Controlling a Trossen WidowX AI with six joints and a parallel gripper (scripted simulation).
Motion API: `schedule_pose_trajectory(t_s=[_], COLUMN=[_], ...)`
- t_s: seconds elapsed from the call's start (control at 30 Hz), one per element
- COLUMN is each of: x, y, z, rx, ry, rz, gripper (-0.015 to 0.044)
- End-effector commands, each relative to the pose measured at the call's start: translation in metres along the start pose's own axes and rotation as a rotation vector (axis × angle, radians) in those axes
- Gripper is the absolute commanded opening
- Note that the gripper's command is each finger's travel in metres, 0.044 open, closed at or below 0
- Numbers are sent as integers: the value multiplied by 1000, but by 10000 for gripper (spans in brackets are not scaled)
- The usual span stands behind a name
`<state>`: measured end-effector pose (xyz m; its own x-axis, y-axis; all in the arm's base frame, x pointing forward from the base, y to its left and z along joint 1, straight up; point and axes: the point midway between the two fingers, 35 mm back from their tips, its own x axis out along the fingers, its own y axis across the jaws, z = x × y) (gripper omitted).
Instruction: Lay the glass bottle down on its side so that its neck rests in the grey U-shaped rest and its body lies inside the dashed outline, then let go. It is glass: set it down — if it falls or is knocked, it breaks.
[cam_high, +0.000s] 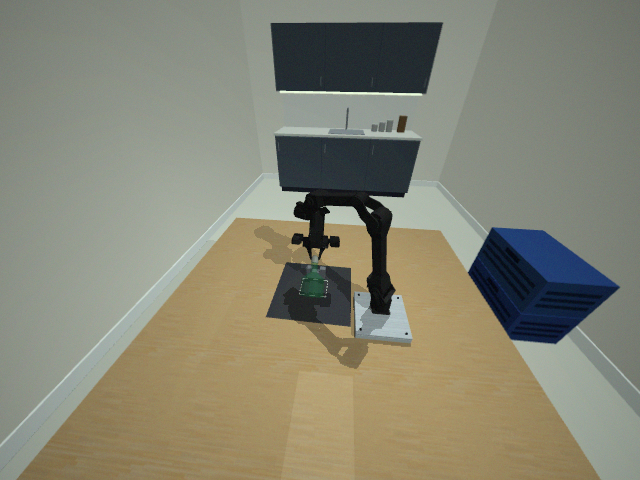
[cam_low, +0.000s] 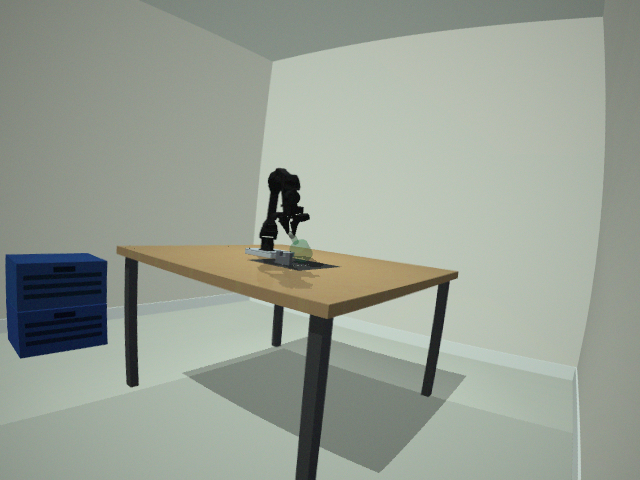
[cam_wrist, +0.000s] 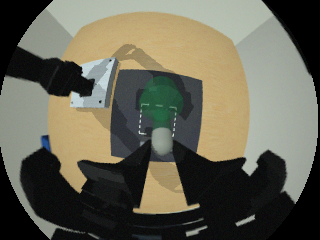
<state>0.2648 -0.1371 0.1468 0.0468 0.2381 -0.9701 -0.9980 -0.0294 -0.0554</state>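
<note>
The tool (cam_high: 315, 255) (cam_low: 291, 233) (cam_wrist: 162, 143) points downward, its fingers closed on the pale neck end of the green glass bottle (cam_high: 314, 284) (cam_low: 301, 250) (cam_wrist: 161, 97). The bottle hangs tilted below the tool, neck uppermost and wide body lower, slanting away from the fingertips. Beneath it, a dark mat (cam_high: 334, 310) (cam_low: 326, 266) (cam_wrist: 190, 87) lies on the table (cam_high: 206, 372) (cam_low: 392, 273) (cam_wrist: 225, 100); whether the body touches the mat cannot be told. The dashed outline (cam_high: 313, 297) (cam_low: 301, 265) (cam_wrist: 174, 122) is below the tool, and from above the body overlaps it. The grey rest (cam_high: 322, 268) (cam_low: 283, 257) stands low, near and below the tool, with the neck above it.
</note>
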Motion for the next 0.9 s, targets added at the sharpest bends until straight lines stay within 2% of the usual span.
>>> schedule_pose_trajectory(t_s=[0.0, 0.87], x=[3, 16], y=[0, 3], z=[-8, -41], rx=[-1, 5], ry=[3, -1], rz=[2, -9], gripper=[113, 113])
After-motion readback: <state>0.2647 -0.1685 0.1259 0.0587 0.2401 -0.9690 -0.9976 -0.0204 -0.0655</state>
